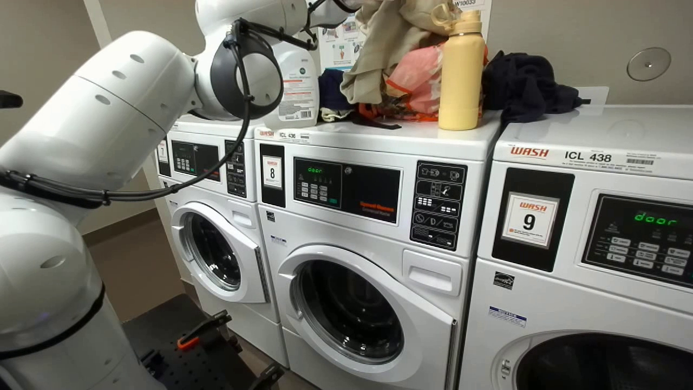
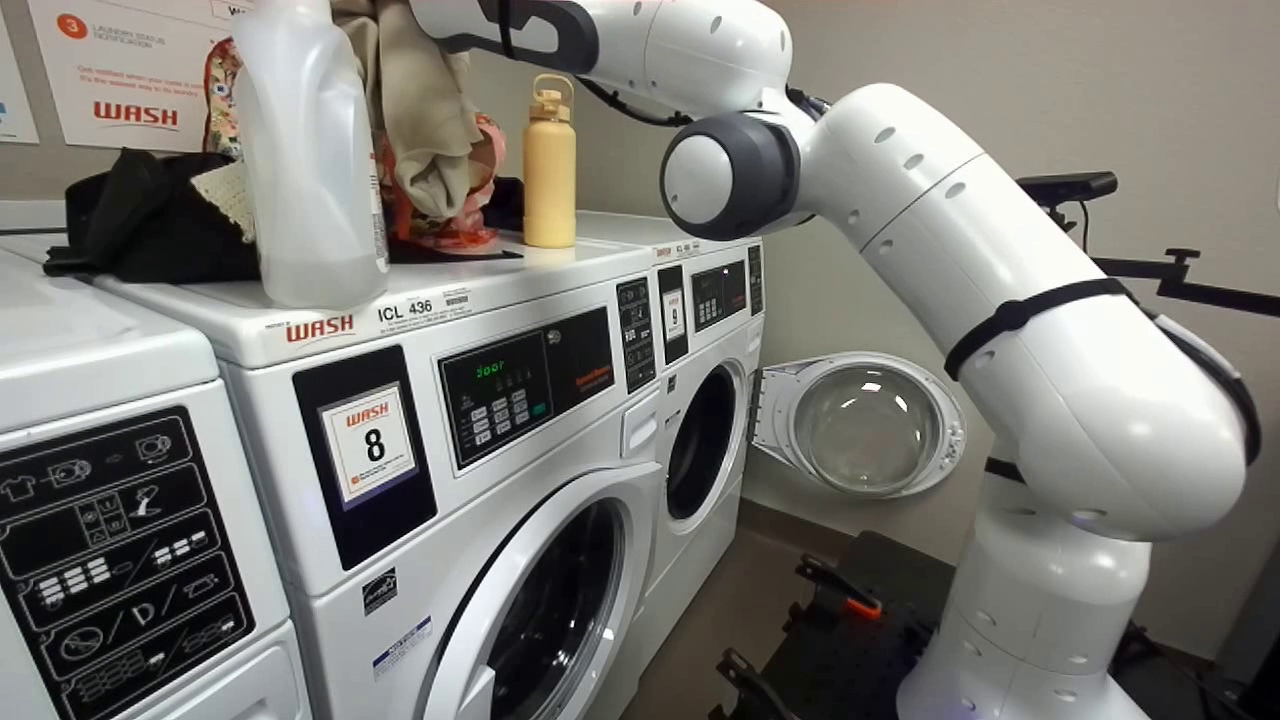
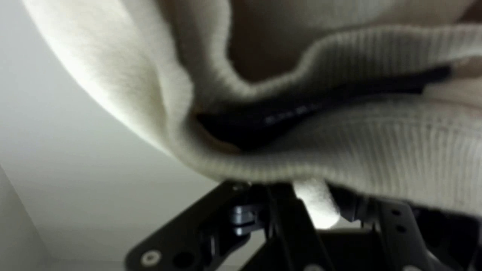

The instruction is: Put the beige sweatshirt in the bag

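The beige sweatshirt [image 1: 379,51] hangs in bulky folds over washer 8, its upper part cut off by the frame edge in both exterior views. Its lower end [image 2: 440,185] overlaps the pink and red-orange patterned bag [image 1: 419,81], which rests crumpled on the washer top; how much cloth lies inside it I cannot tell. Ribbed beige cloth fills much of the wrist view, where my gripper [image 3: 313,190] comes from below with its fingertips hidden behind the cloth. A pale fold bulges between the fingers, so they are shut on the sweatshirt.
A yellow bottle [image 1: 460,81] stands beside the bag, and a white detergent bottle [image 2: 310,170] near the washer's front edge. A dark navy garment [image 1: 533,86] lies toward washer 9. Black cloth [image 2: 155,215] lies behind the detergent. A washer door [image 2: 865,425] hangs open.
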